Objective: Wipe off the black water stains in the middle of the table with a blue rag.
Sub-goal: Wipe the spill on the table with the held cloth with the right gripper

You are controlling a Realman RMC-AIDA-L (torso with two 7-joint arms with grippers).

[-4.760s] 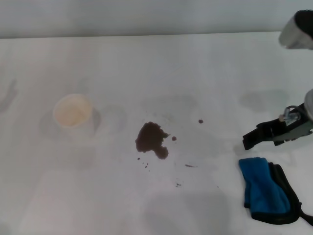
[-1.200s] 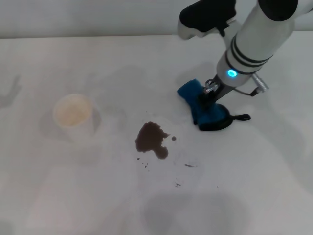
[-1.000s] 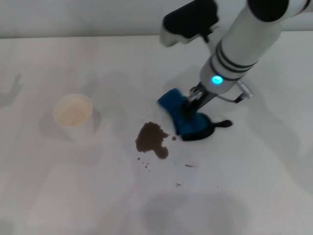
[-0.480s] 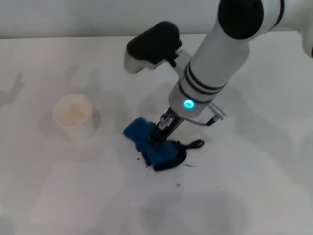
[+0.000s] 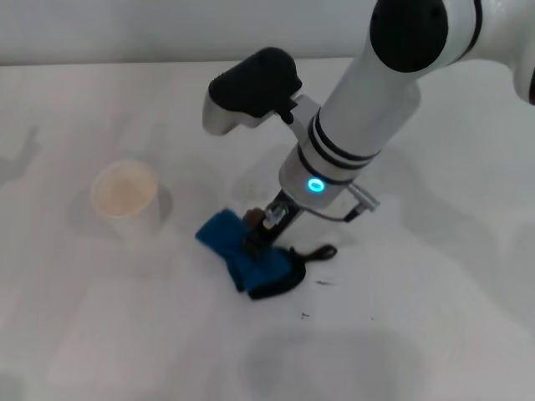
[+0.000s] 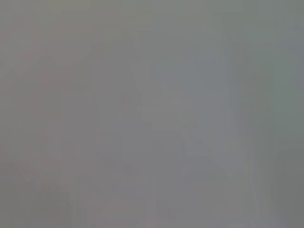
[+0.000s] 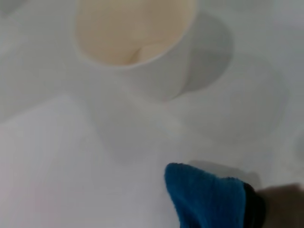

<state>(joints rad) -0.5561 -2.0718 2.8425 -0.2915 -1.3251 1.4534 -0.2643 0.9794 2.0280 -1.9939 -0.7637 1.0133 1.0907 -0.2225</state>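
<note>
Head view: right claw (image 5: 261, 232) presses blue rag (image 5: 242, 255) mid-table (image 5: 435, 326).

likely a lab: bare white table (image 5: 435, 334) against a plain wall (image 5: 125, 29).

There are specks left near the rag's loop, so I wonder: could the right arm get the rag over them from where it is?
Probably yes. The right gripper holds the blue rag pressed to the table, and the dark specks lie just beyond the rag with only bare tabletop between.
</note>
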